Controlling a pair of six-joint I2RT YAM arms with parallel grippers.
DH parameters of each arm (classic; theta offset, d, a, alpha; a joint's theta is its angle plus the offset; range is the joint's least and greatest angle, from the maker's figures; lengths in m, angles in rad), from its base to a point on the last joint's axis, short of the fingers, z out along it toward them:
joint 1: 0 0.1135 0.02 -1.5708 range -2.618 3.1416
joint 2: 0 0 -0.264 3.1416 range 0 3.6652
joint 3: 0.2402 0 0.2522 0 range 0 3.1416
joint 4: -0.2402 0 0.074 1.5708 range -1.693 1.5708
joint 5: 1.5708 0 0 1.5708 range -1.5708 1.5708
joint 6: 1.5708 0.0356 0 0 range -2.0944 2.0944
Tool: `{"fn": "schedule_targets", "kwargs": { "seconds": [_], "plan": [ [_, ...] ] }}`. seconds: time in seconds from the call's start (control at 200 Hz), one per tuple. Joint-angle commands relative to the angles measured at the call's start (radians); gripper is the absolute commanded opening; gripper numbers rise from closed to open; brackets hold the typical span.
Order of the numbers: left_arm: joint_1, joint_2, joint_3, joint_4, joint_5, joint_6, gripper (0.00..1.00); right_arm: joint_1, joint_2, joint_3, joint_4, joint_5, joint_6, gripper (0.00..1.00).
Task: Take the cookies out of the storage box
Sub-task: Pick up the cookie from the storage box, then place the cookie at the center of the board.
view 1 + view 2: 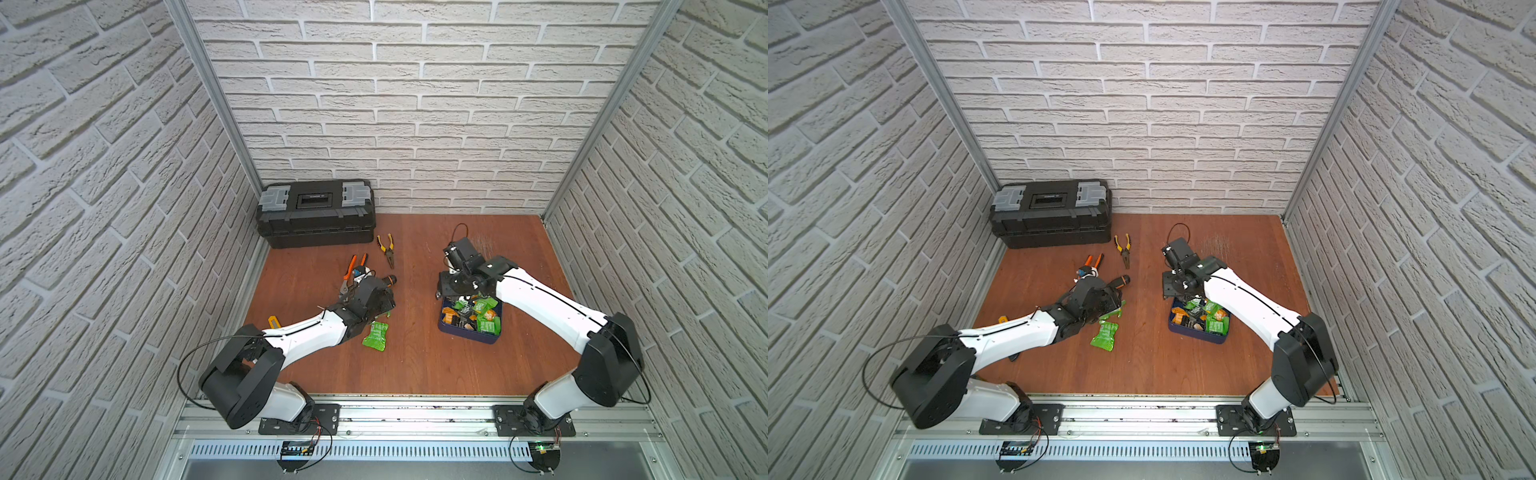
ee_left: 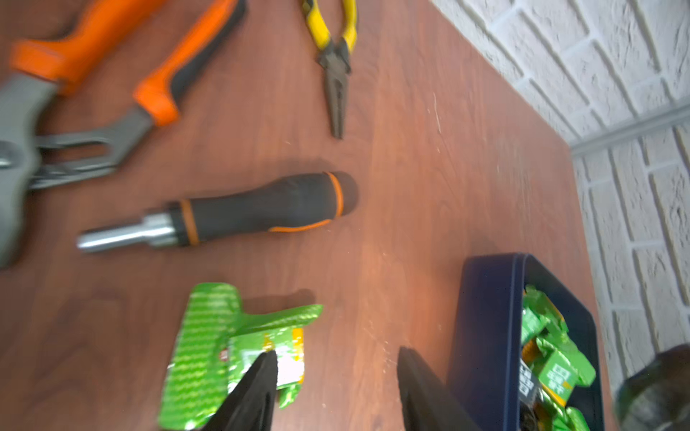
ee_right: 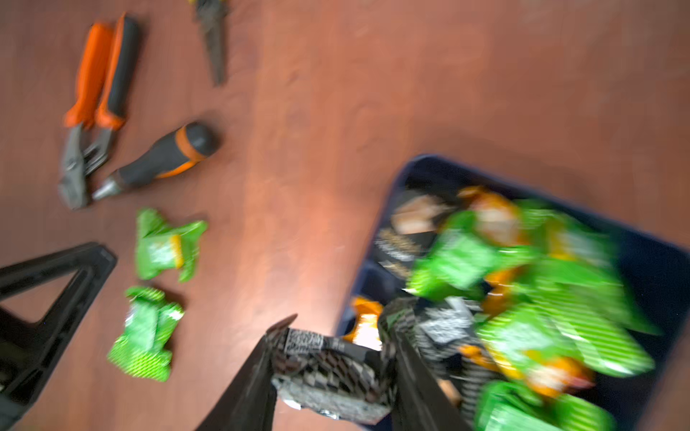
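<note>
Wide wooden table [image 1: 415, 365] and, hard against the back wall, the black toolbox [image 1: 316, 216] with grey latches, lid down. On the right side sits the navy storage box [image 1: 463, 336], heaped with cookies [image 1: 484, 318] in green, orange and black wrappers. Over its far edge the right gripper [image 3: 343, 336] has its fingers clamped on a black packet [image 3: 332, 373], seen close in the right wrist view, though blurred. Across the table the left gripper [image 2: 336, 352] hangs low with its fingers spread and nothing between them, just bare wood. Beyond it lie the orange-handled pliers [image 1: 353, 270], a black-and-orange screwdriver [image 2: 261, 209] and the yellow-handled pliers [image 1: 387, 249]. Two green packets [image 3: 168, 246] rest on the table outside the box, one right under a left finger [image 2: 257, 384].
</note>
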Motion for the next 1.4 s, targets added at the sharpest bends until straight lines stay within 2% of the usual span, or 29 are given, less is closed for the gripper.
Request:
{"fn": "schedule_targets", "kwargs": {
  "seconds": [0.0, 0.105, 0.235, 0.38, 0.44, 0.54, 0.615, 0.78, 0.95, 1.07, 1.22, 1.395],
  "plan": [
    [0.007, -0.103, -0.045, -0.017, -0.162, -0.066, 0.56, 0.059, 0.122, 0.077, 0.004, -0.123, 0.036, 0.25],
    [0.012, -0.18, -0.086, -0.082, -0.212, -0.088, 0.56, 0.095, 0.258, 0.188, -0.025, -0.136, 0.035, 0.25],
    [0.022, -0.232, -0.105, -0.159, -0.192, -0.085, 0.55, 0.107, 0.414, 0.292, -0.065, -0.135, 0.043, 0.24],
    [0.024, -0.265, -0.134, -0.17, -0.168, -0.09, 0.55, 0.116, 0.511, 0.368, -0.093, -0.101, 0.043, 0.25],
    [0.024, -0.273, -0.139, -0.174, -0.166, -0.092, 0.55, 0.119, 0.531, 0.387, -0.097, -0.096, 0.043, 0.3],
    [0.024, -0.276, -0.136, -0.176, -0.166, -0.088, 0.56, 0.124, 0.534, 0.396, -0.095, -0.098, 0.043, 0.46],
    [0.024, -0.27, -0.126, -0.173, -0.164, -0.079, 0.56, 0.126, 0.494, 0.374, -0.071, -0.1, 0.045, 0.57],
    [0.022, -0.217, -0.067, -0.153, -0.144, -0.022, 0.56, 0.111, 0.378, 0.337, -0.064, -0.097, 0.04, 0.69],
    [0.001, -0.126, 0.037, -0.128, -0.067, 0.078, 0.57, 0.046, 0.21, 0.235, -0.075, -0.077, 0.028, 0.68],
    [-0.025, -0.02, 0.146, -0.127, 0.023, 0.185, 0.61, -0.076, 0.033, 0.072, -0.078, -0.046, 0.023, 0.68],
    [-0.073, 0.133, 0.289, -0.157, 0.1, 0.279, 0.62, -0.297, -0.16, -0.136, -0.106, 0.016, -0.023, 0.67],
    [-0.096, 0.229, 0.374, -0.157, 0.149, 0.299, 0.62, -0.463, -0.253, -0.301, -0.104, 0.064, -0.018, 0.65]
  ]
}}
